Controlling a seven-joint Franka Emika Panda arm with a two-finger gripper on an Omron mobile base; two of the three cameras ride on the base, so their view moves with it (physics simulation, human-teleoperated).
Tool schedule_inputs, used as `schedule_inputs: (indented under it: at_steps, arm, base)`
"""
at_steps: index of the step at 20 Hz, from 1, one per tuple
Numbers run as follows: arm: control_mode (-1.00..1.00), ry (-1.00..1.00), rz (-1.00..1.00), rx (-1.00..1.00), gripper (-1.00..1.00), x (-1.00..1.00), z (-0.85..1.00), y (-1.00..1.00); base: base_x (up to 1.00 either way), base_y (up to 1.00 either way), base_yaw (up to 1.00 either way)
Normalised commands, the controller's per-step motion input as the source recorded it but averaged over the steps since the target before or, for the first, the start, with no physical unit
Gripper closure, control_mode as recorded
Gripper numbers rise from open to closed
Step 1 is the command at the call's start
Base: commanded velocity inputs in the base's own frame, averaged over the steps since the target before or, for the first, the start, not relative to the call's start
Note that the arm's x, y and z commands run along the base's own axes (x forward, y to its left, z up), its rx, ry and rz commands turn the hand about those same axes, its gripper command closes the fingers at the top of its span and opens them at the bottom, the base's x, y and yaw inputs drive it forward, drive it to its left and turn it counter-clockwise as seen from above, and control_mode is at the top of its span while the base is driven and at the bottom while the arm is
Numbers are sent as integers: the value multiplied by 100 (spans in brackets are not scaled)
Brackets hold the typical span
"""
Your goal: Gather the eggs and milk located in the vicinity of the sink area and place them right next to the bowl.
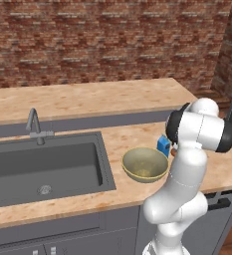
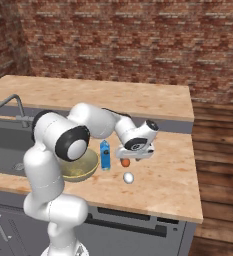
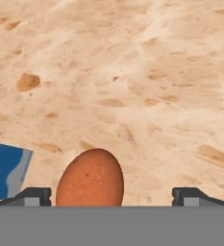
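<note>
Right base view: two eggs counted, white (image 2: pixel 128 177) and brown (image 2: pixel 125 162); one milk (image 2: pixel 105 155); bowl (image 2: pixel 83 169) seen empty; gripper (image 2: pixel 135 154) jaws apart.

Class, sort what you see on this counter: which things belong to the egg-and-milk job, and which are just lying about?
Belong to the job:
- white egg
- blue milk carton
- olive-yellow bowl
- brown speckled egg, beneath the gripper
- open gripper

Just lying about:
- sink
- tap

blocked: brown egg (image 3: pixel 90 178) at 6 o'clock, milk (image 3: pixel 6 170) at 8.
free: counter (image 3: pixel 147 72) at 12 to 3.
</note>
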Motion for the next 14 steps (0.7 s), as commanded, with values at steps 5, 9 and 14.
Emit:
schedule_inputs:
  at_steps: [5, 9, 14]
  arm:
    - [-100, 0, 0, 0, -100, 2, -16, 10]
    - [-100, 0, 0, 0, -100, 3, -13, 6]
    - [-100, 0, 0, 0, -100, 0, -15, 6]
  base:
    - [0, 0, 0]
    - [0, 0, 0]
    - [0, 0, 0]
